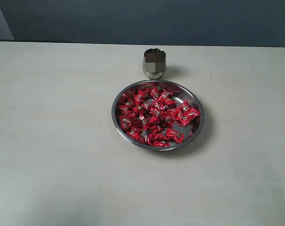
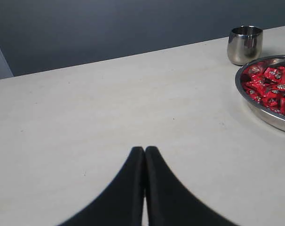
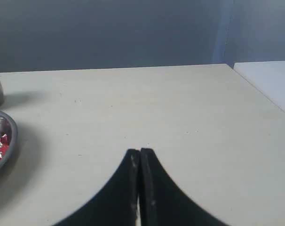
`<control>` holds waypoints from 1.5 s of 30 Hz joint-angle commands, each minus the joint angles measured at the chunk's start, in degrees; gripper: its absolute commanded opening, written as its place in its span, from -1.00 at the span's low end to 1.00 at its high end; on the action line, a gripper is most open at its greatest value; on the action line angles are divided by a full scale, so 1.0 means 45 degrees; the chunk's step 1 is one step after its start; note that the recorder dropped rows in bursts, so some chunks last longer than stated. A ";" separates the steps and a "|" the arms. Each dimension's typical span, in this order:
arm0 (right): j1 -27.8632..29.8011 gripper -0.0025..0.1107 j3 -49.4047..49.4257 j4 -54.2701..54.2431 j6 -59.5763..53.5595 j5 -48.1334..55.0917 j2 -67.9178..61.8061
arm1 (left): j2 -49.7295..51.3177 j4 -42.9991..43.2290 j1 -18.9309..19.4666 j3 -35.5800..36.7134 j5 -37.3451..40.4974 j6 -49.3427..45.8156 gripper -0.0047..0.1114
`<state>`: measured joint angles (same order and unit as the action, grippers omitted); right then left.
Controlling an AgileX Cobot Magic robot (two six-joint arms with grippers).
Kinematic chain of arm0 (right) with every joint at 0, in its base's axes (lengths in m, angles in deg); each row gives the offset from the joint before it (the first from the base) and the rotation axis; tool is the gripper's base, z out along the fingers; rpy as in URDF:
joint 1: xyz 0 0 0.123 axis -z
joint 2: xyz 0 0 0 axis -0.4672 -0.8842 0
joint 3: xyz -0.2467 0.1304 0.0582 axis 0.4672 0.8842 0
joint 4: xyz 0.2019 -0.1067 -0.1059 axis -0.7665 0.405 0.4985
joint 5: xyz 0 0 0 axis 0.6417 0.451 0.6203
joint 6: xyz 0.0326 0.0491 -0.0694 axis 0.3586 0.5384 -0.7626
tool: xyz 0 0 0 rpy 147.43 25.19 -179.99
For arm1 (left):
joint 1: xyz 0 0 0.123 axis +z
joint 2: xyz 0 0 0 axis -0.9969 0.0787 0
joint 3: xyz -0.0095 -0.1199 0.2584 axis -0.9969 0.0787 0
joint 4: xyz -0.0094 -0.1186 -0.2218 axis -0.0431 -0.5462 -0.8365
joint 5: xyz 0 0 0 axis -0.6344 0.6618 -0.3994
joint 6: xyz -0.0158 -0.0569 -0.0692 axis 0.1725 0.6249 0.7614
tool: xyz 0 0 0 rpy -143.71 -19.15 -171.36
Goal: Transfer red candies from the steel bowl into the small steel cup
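Near-left of bench (image 1: 53, 141): left gripper (image 2: 145, 151), black fingers pressed together, tips touching, above bare pale surface. Bowl and cup lie off to its right, farther on.

Near-right of bench: right gripper (image 3: 140, 153), fingers likewise pressed together, above bare surface, with the bench's right edge well off to its side.

Mid-bench, slightly right of centre: steel bowl (image 1: 113, 115), with red candies (image 1: 154, 115) piled inside and covering most of its floor.

Toward far edge, just behind the bowl: small steel cup (image 1: 154, 63), upright. Contact with bowl rim: cannot tell. Cup interior: not legible.
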<state>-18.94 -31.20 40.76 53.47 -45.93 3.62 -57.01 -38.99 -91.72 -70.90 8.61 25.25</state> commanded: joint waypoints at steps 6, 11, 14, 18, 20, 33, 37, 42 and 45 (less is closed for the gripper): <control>0.0055 -0.96 0.0065 0.0164 -0.0004 -0.0202 0.0083 | -0.0055 -0.0015 -0.0039 -0.0013 -0.0120 0.0050 -0.91; 0.0055 -0.96 0.0065 -0.0818 -0.0004 -0.3314 0.0083 | -0.0055 -0.0015 -0.0039 -0.0013 -0.0120 0.0050 -0.91; 0.0055 -0.96 0.0065 -0.2597 -0.0004 -0.5718 0.0083 | -0.0055 -0.0015 -0.0039 -0.0013 -0.0120 0.0050 -0.91; 0.0055 -0.96 0.0065 -0.6036 0.1686 -0.6716 0.0083 | -0.0055 -0.0015 -0.0039 -0.0013 -0.0120 0.0050 -0.91; 0.0055 -0.96 0.0065 -0.7063 0.3111 -0.6350 0.0083 | -0.0055 -0.0015 -0.0039 -0.0013 -0.0120 0.0050 -0.91; 0.0055 -0.96 0.0065 -0.6759 0.3356 -0.3535 0.0083 | -0.0055 -0.0015 -0.0039 -0.0013 -0.0120 0.0050 -0.91; 0.0055 -0.96 -0.1616 -0.5712 0.1802 -0.3076 -0.0503 | -0.0055 -0.0015 -0.0039 -0.0013 -0.0120 0.0050 -0.91; 0.0055 -0.96 -0.5259 -0.5537 -0.1634 -0.1946 -0.4140 | -0.0055 -0.0015 -0.0039 -0.0013 -0.0120 0.0050 -0.91; 0.0055 -0.96 -0.8257 -0.5537 -0.3798 -0.0069 -0.7375 | -0.0055 -0.0015 -0.0039 -0.0013 -0.0120 0.0050 -0.91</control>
<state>-18.94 -58.34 15.01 45.01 -52.88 -18.76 -57.01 -38.99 -91.72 -70.90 8.61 25.25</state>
